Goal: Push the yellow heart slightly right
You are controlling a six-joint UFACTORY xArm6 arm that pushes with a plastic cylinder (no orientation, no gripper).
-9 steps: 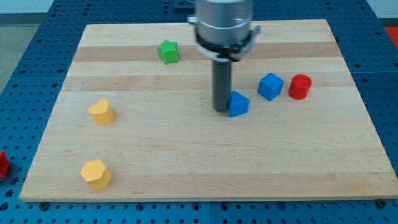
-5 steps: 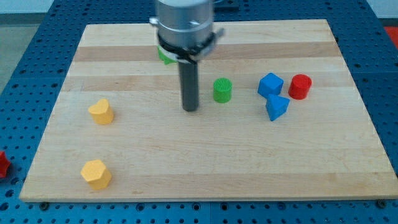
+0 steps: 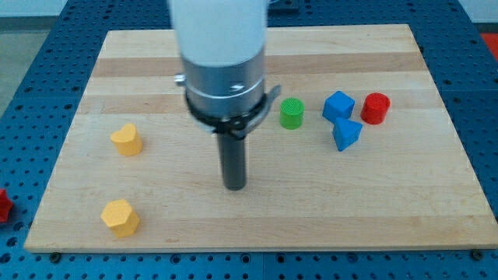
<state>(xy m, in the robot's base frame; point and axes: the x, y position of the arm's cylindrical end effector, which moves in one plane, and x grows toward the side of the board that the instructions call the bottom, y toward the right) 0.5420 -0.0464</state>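
Note:
The yellow heart lies near the board's left edge, at mid height. My tip rests on the board well to the heart's right and a little lower, apart from every block. A second yellow block, a hexagon, sits below the heart near the bottom left corner.
A green cylinder stands right of the arm. A blue cube, a blue wedge-like block and a red cylinder cluster at the right. The arm's body hides the upper middle of the wooden board.
My tip has moved from the board's middle leftward, then down toward the view's bottom. The blue wedge-like block shifted right beside the blue cube. The green cylinder came into view and shifted slightly right.

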